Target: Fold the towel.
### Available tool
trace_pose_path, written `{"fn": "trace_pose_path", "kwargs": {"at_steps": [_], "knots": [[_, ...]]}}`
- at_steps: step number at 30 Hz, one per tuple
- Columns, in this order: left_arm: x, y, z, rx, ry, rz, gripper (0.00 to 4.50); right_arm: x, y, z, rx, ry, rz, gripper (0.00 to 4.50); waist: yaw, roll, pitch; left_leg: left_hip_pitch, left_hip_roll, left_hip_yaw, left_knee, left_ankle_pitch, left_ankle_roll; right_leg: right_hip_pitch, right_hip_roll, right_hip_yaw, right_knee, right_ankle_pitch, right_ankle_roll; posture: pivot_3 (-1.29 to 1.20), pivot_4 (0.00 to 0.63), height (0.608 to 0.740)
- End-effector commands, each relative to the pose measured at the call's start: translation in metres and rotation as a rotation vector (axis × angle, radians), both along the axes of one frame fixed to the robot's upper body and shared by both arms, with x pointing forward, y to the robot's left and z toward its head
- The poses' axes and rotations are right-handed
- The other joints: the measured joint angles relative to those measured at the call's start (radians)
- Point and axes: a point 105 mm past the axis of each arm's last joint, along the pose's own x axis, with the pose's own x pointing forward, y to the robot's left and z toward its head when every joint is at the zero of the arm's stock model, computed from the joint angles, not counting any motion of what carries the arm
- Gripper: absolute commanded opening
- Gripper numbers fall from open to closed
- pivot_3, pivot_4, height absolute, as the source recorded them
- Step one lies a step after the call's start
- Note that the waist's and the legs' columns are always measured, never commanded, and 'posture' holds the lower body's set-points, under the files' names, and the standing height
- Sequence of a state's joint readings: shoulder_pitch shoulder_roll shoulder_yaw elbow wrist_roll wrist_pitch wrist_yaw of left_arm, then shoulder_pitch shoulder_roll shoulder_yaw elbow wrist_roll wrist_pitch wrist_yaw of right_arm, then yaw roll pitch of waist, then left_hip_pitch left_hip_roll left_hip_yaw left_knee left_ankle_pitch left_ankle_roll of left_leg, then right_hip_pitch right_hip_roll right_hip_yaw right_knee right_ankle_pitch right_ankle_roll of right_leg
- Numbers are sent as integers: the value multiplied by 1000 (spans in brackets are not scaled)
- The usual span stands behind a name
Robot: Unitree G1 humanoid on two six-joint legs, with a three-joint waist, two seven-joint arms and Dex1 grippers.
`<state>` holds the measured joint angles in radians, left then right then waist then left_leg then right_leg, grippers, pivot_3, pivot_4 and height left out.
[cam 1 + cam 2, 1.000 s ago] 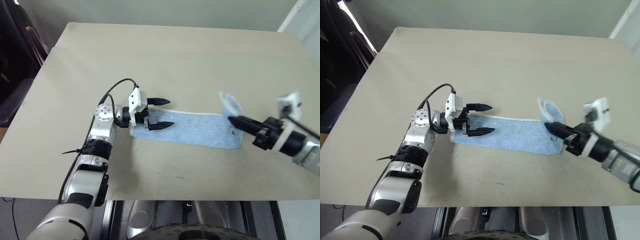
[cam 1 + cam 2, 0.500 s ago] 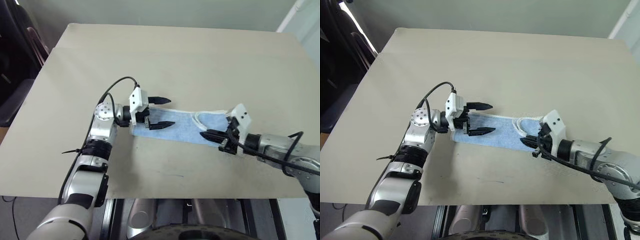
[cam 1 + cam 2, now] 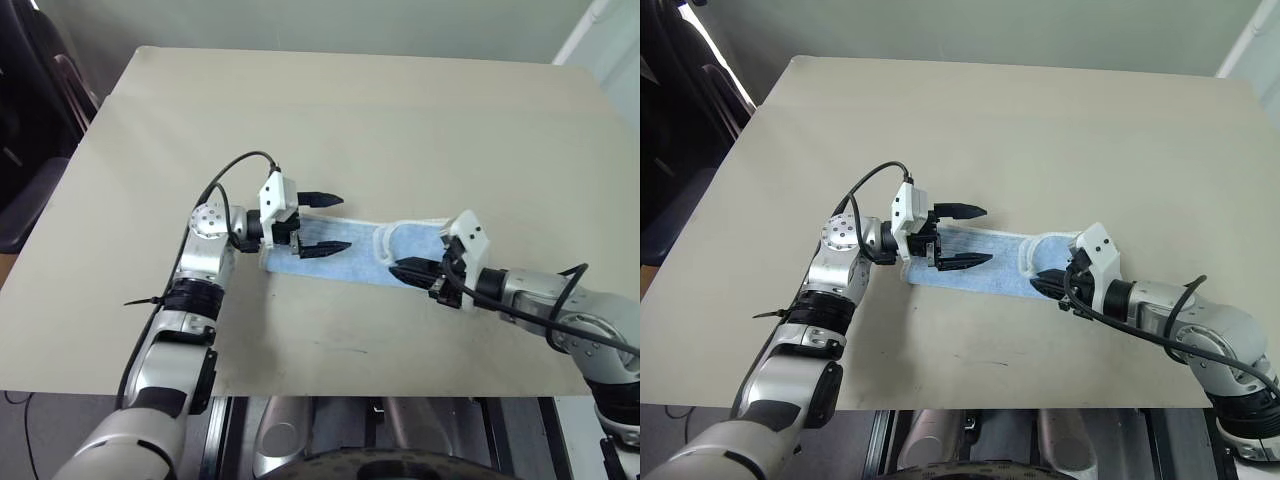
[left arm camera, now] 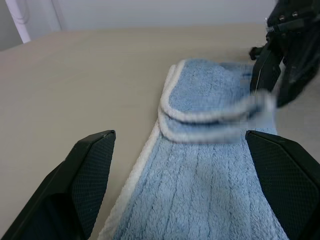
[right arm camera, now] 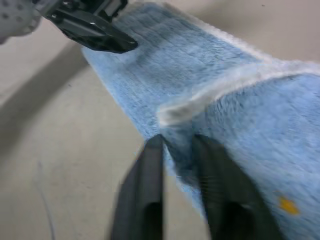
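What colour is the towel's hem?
Whitish, edging the light blue towel; clearest in the left wrist view.

L fingers [image 3: 322, 224] wide, R fingers [image 5: 150, 170] part-open

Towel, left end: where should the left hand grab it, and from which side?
Probably the short hemmed edge of the towel at its left end. That end lies flat in a single layer, and the open left hand already points level along the strip with a finger on either side. Coming from the left, low over the table, avoids the doubled end, where the right hand is.
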<state>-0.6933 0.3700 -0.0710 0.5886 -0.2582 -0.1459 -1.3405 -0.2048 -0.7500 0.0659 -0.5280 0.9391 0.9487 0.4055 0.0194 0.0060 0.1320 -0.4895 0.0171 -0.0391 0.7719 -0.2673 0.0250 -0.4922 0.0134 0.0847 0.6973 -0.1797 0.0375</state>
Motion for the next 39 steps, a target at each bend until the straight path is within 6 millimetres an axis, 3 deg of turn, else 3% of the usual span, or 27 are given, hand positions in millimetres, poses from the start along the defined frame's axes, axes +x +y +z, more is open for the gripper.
{"fn": "trace_pose_path", "kwargs": {"at_steps": [1, 7, 9, 13, 16, 22, 27, 31, 33, 39], "knots": [[4, -2, 21, -46, -58, 6, 4500, -7, 0, 16, 30, -53, 38, 2283, 0, 0, 0, 0, 0, 0, 0, 0, 0, 0, 0, 0, 0, 0, 0, 0, 150, 697], [5, -11, 39, -155, -41, -8, 4500, -9, -9, 33, 93, -80, 7, 4427, 1, 0, 0, 0, -1, 0, 0, 0, 0, 0, 0, 0, 0, 0, 0, 0, 150, 697], [3, -17, 46, -214, -22, -23, 4500, -7, -15, 47, 168, -101, -22, 4470, 1, 0, 0, 0, -1, 0, 0, 0, 0, 0, 0, 0, 0, 0, 0, 0, 150, 697], [-4, -32, 53, -267, 9, -90, 3206, 4, -30, 58, 217, -166, -119, 4500, 0, 0, 0, 0, -1, 0, 0, 1, -1, 1, -1, 0, 0, 0, 0, 0, 150, 697], [-5, -43, 53, -282, 27, -108, 2127, 6, -34, 62, 238, -207, -145, 3914, 1, 0, 0, 0, -1, 0, 0, 1, 0, 1, -1, 0, 0, 0, 0, 0, 150, 697], [-8, -68, 20, -97, -8, -130, 3, 20, -47, 66, 351, -269, -272, 1807, 0, 0, 0, 0, -1, 0, 0, 2, 0, 1, -1, 0, 0, 0, 1, 0, 150, 697], [-4, -79, 14, -83, -29, -89, 0, 28, -50, 60, 380, -305, -331, 20, 0, 0, 0, 0, -1, 0, 0, 2, 1, 1, -1, 0, 0, 2, 3, 0, 150, 697], [-8, -86, 6, -73, 5, -97, 0, 33, -50, 50, 360, -307, -351, 20, 0, 0, 0, 0, -2, 0, 0, 2, 1, 1, -1, 0, 0, 2, 3, 0, 150, 697], [-11, -92, -3, -61, 110, -105, 0, 36, -49, 43, 337, -307, -368, 20, -1, 0, 0, 0, -2, -1, 0, 2, 1, 1, -1, 0, 0, 2, 3, 0, 150, 697], [-25, -96, -42, 96, 195, -121, 0, 50, -53, 19, 285, -298, -465, 20, -1, 0, 0, 1, -2, -1, 0, 3, 1, 1, -2, 0, 0, 4, 6, 0, 150, 697]]}}
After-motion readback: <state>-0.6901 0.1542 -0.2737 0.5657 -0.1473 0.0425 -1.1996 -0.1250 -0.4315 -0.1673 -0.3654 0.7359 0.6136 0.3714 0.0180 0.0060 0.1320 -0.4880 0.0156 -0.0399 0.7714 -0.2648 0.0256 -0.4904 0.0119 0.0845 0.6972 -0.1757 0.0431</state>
